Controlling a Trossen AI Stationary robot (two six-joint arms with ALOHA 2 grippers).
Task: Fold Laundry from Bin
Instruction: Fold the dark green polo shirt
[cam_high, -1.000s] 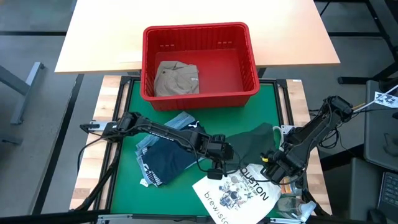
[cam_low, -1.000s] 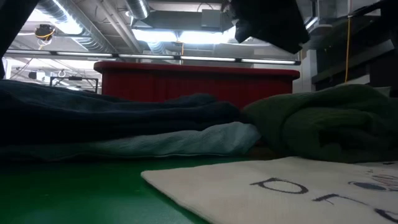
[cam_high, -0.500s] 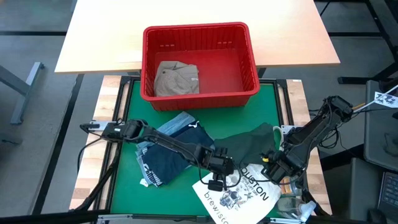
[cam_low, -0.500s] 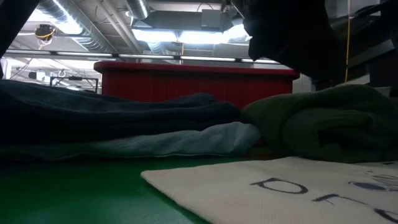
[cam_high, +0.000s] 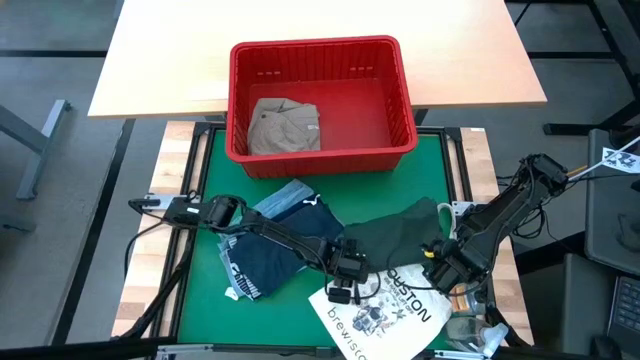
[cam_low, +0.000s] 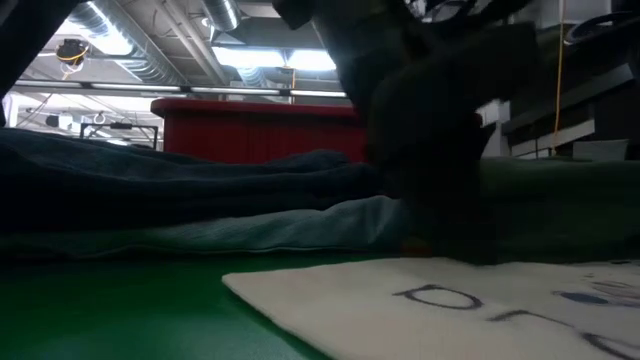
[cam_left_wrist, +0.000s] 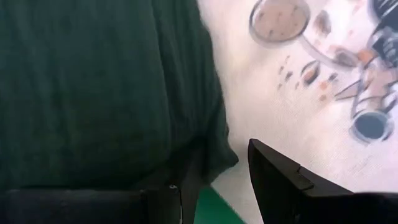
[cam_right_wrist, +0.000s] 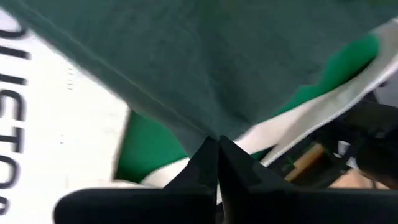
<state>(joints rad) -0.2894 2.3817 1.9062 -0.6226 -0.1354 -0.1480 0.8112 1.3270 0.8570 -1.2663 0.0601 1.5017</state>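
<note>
In the high view the red bin (cam_high: 322, 100) sits at upper centre of the frame with the khaki garment (cam_high: 284, 126) in its left half, while on the green bench (cam_high: 205, 290) below lie the light blue denim (cam_high: 283, 198), the navy garment (cam_high: 262, 255) and the dark green garment (cam_high: 398, 232), whose lower edge touches the white tote bag (cam_high: 385, 312). The left pincer (cam_high: 341, 290), low at centre, stands spread over the dark green garment's edge where it meets the tote bag. The right pincer (cam_high: 436, 274), at lower right, is pressed together, pinching the dark green garment's edge.
</note>
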